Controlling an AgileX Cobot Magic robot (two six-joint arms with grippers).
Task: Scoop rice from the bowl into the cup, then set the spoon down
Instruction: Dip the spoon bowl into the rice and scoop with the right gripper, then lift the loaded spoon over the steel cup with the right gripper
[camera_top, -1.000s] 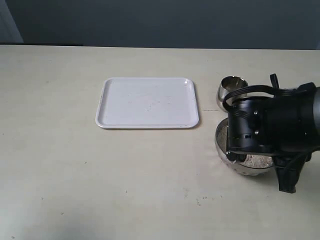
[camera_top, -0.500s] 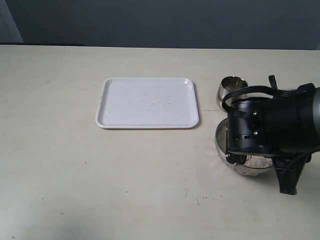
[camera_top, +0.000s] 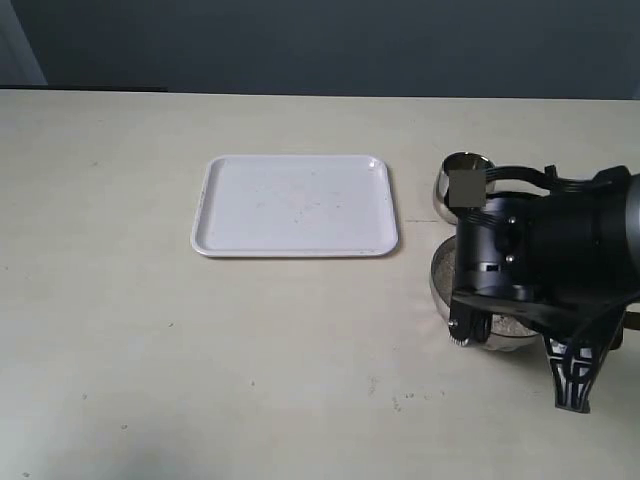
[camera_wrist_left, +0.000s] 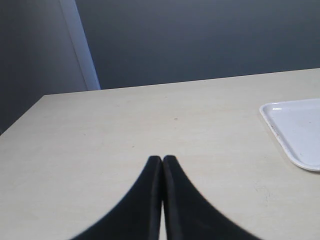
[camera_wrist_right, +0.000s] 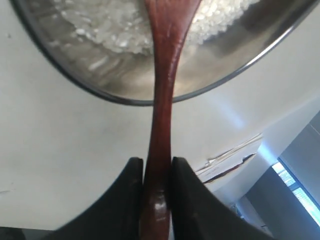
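- Exterior view: a pale beige table (camera_top: 120, 330) carries a white rectangular plastic tray (camera_top: 295, 205) with rounded corners near its middle.
- To the right of the tray, and apart from it, stands the small rounded shiny steel cup (camera_top: 445, 192), upright. The bulky black right arm (camera_top: 560, 250) covers part of it.
- Just nearer the camera than the cup sits the wide round shiny steel bowl (camera_top: 441, 285). The arm hangs over most of it, so only its left wall and a strip of its inside show.
- In that strip lies the rice (camera_top: 510, 323), a patch of small white grains in the bottom of the bowl.
- The spoon cannot be made out here, nor can the stance of the fingers.
- Left wrist view: the left gripper (camera_wrist_left: 162, 159) has its two black fingers pressed together with nothing between them. It is above bare table, with a corner of the tray off to one side.
- Behind the table is a dark grey wall (camera_wrist_left: 200, 40) with a pale upright strip (camera_wrist_left: 80, 45).
- Right wrist view: the right gripper (camera_wrist_right: 156, 161) is clamped on the handle of the slim dark reddish-brown wooden spoon (camera_wrist_right: 161, 110), one finger on either side.
- The handle crosses the rim of the bowl, and its widening head end lies over the rice heaped inside. The frame edge cuts off the tip of the head.
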